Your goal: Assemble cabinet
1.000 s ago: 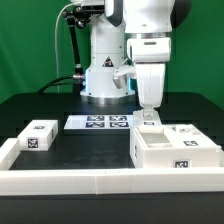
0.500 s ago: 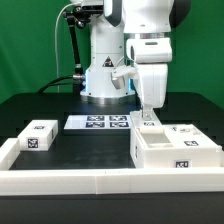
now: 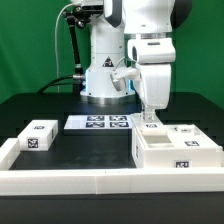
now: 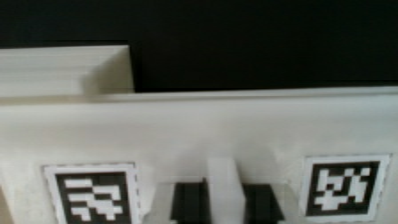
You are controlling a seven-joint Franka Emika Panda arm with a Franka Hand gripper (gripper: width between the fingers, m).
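The cabinet [image 3: 176, 152], a large white box with open compartments and tags, sits at the exterior view's right, against the front rail. My gripper [image 3: 150, 121] comes straight down onto a separate white piece at its back. In the wrist view a white surface fills the lower part of the frame with a tag on each side. My gripper [image 4: 224, 200] has its two dark fingers [image 4: 187, 202] standing tight on either side of a thin white wall, shut on it.
A small white tagged block [image 3: 38, 135] lies at the exterior view's left. The marker board [image 3: 105, 122] lies at the table's middle back. A long white border rail [image 3: 90, 182] runs along the front and left. The robot base [image 3: 105, 75] stands behind.
My gripper has shifted slightly toward the exterior view's right with the white piece at the cabinet's back. The cabinet has shifted slightly right too; the small block has not visibly moved.
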